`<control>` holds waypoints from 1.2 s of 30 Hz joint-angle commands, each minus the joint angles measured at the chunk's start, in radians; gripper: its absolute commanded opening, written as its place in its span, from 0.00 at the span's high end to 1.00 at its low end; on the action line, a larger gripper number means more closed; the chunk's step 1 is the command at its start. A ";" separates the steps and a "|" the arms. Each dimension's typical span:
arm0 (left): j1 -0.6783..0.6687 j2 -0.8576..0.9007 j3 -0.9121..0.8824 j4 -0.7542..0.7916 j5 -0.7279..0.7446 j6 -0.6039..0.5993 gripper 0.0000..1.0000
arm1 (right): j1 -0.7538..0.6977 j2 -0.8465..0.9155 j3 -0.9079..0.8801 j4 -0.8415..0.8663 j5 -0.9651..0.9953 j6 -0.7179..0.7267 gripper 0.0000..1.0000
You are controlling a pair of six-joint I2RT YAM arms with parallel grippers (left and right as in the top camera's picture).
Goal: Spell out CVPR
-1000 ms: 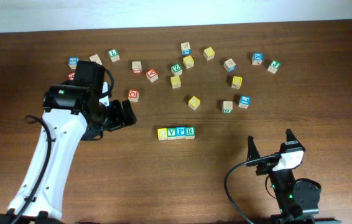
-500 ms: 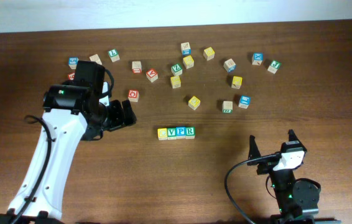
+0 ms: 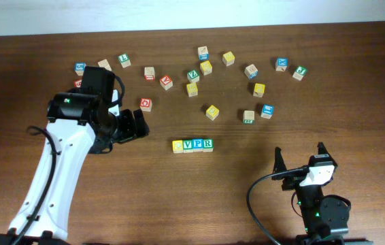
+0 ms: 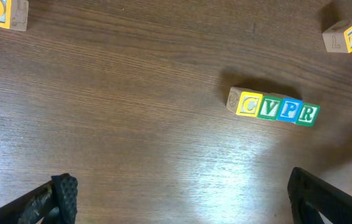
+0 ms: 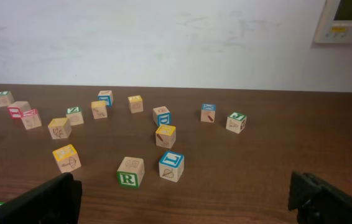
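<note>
Both hands are wide open and hold nothing. The left hand [image 3: 135, 126] sits at the end of the white arm [image 3: 56, 170]. It is off past the C end of the letter row [image 3: 192, 144], near the row but not touching it. Its two black fingers [image 4: 64, 194] stand far apart, and only bare table shows between them. The right hand [image 3: 298, 155] is on the other side, past the R end of the row and nearer the robot's edge of the table. It is well apart from the row. Its fingers [image 5: 51, 198] are spread wide too, with nothing between them.

The four cubes of the row sit side by side on the brown table [image 3: 356, 82]. They touch each other in one straight line. First comes the yellow C [image 4: 248, 103], then the green V [image 4: 268, 107], then the blue P [image 4: 288, 110], then the green R [image 4: 308, 114]. Together they read CVPR.

Many other letter cubes lie scattered behind the row, toward the wall side of the table. A yellow cube [image 3: 212, 111] is the one nearest to the row, just behind its R end. A red cube [image 3: 145, 103] lies behind the C end, close to the left hand. A loose R cube [image 5: 130, 172] and a blue cube [image 5: 171, 165] sit near each other, farther out past the R end. All of these are apart from the row.
</note>
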 commanded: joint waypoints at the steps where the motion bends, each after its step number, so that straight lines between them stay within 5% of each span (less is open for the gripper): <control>1: 0.003 -0.011 0.010 0.001 0.003 0.005 0.01 | 0.009 -0.009 -0.005 -0.006 0.012 0.003 0.02; 36: 0.005 -0.116 0.005 0.044 -0.004 0.078 0.01 | 0.009 -0.009 -0.005 -0.006 0.012 0.003 0.02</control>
